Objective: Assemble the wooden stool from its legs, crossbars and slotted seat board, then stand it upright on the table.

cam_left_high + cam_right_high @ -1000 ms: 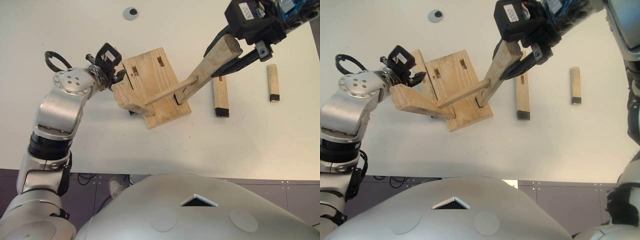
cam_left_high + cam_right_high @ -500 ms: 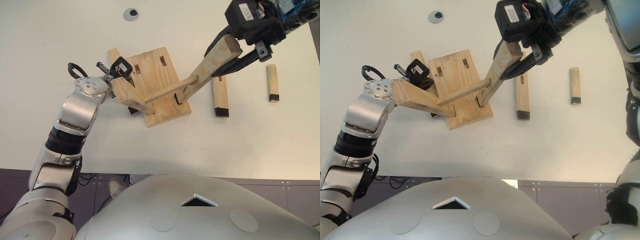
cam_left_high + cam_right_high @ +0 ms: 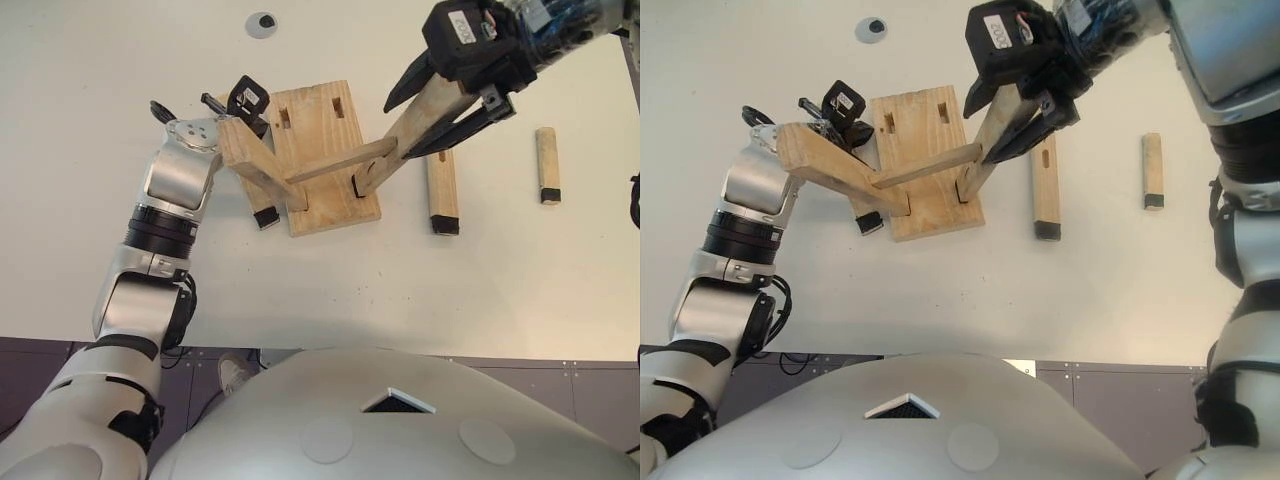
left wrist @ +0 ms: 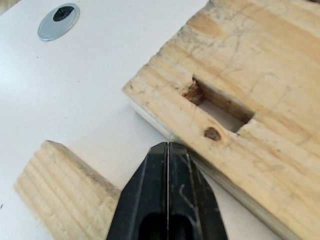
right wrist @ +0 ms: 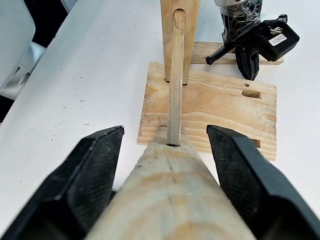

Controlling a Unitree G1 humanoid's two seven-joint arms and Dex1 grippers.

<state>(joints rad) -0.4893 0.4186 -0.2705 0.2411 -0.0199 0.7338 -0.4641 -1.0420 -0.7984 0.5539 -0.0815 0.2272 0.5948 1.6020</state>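
Rough unvarnished wood seat board (image 3: 315,135) and leg (image 5: 170,200); smooth matt table (image 3: 500,290); glossy black plastic left claw (image 4: 168,147)

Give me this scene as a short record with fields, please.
seat board: flat on the table, slots up
right gripper: opening around one leg, near its top
other leg: tilted, foot on the board
crossbar: joins both legs
left gripper: shut, empty, over the board's far corner
spare leg: lying right of the board
short wooden piece: farther right
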